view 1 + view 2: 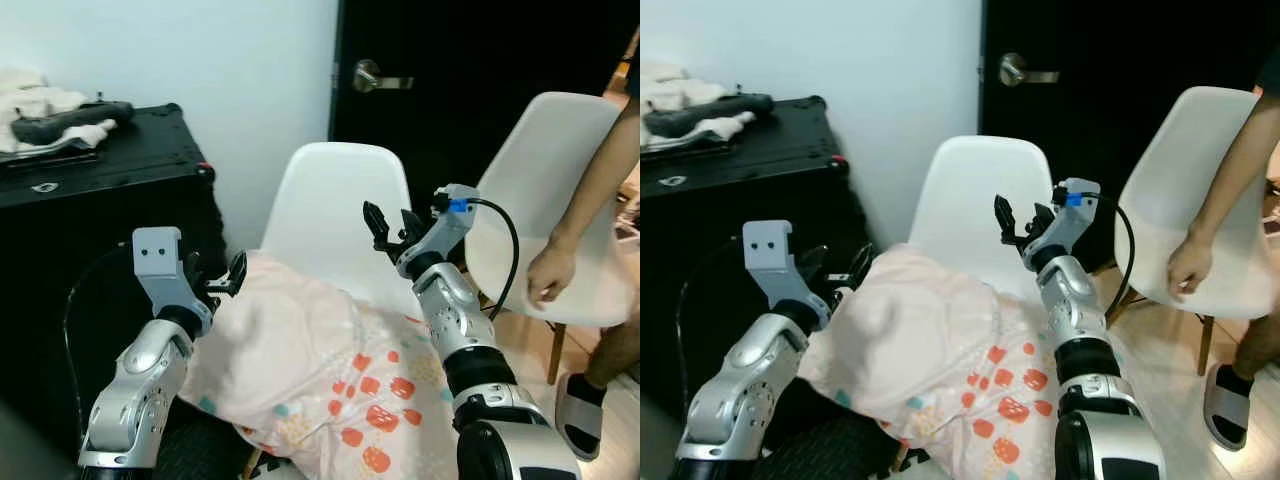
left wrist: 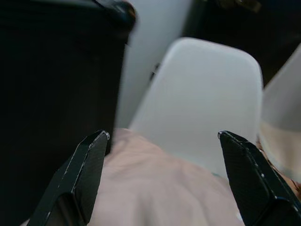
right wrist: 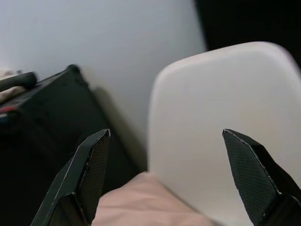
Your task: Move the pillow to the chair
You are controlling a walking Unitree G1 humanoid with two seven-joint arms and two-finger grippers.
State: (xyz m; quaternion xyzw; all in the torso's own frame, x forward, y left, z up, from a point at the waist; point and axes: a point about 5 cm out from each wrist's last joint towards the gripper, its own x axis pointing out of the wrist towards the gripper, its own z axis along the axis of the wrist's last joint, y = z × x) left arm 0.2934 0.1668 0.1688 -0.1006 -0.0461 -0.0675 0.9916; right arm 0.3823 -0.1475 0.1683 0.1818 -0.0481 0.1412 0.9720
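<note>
Pillow: pale pink, fruit-printed, laid on the white chair against its back. Left gripper and right gripper are spread, empty, above it. Placement is judged done; withdrawal is called for next. Nearby: black case, second chair, a person's hand.

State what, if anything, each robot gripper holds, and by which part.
Nothing is held. The left gripper and right gripper are both open, with nothing between their fingers, above the pale pink pillow with red-orange prints lying on the white plastic chair.
</note>
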